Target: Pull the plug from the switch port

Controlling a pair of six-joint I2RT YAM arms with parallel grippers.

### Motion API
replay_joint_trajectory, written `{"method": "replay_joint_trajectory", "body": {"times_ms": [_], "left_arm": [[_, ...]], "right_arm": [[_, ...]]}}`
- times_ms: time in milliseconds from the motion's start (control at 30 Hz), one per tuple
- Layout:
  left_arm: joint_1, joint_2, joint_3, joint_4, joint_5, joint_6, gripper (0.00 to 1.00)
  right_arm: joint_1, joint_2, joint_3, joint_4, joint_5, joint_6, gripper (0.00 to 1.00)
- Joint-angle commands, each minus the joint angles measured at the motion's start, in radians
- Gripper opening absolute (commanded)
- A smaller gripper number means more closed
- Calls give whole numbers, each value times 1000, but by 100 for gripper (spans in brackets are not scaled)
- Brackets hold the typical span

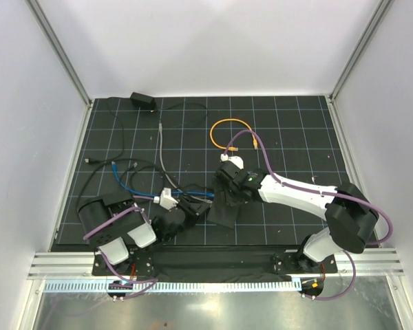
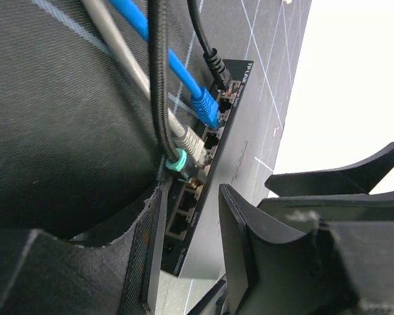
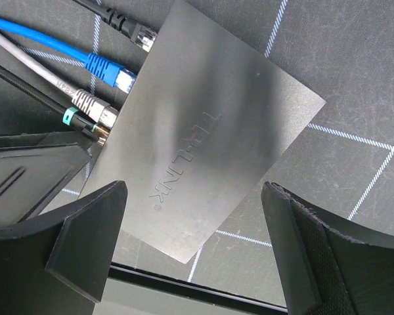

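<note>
The flat black switch lies on the gridded mat, near the front centre in the top view. Its port edge holds several plugs in a row: a black plug, a blue plug, a metal-shelled grey plug and a green-ringed plug on a black braided cable. The ports nearest me are empty. My left gripper is open, its jaws either side of the switch's near end. My right gripper is open and empty, hovering over the switch's top.
Blue, grey and black cables trail left across the mat. An orange cable and a small black adapter lie farther back. White walls enclose three sides.
</note>
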Motion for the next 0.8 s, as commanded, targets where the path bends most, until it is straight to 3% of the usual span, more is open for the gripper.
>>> {"method": "replay_joint_trajectory", "body": {"times_ms": [0, 400, 767], "left_arm": [[-8, 35, 21, 51, -32, -26, 41], [-50, 119, 15, 26, -101, -187, 38], [-51, 144, 38, 14, -158, -193, 36]], "right_arm": [[-5, 7, 30, 24, 8, 11, 92], [-7, 14, 28, 33, 4, 14, 92], [-10, 10, 30, 27, 7, 11, 92]]}}
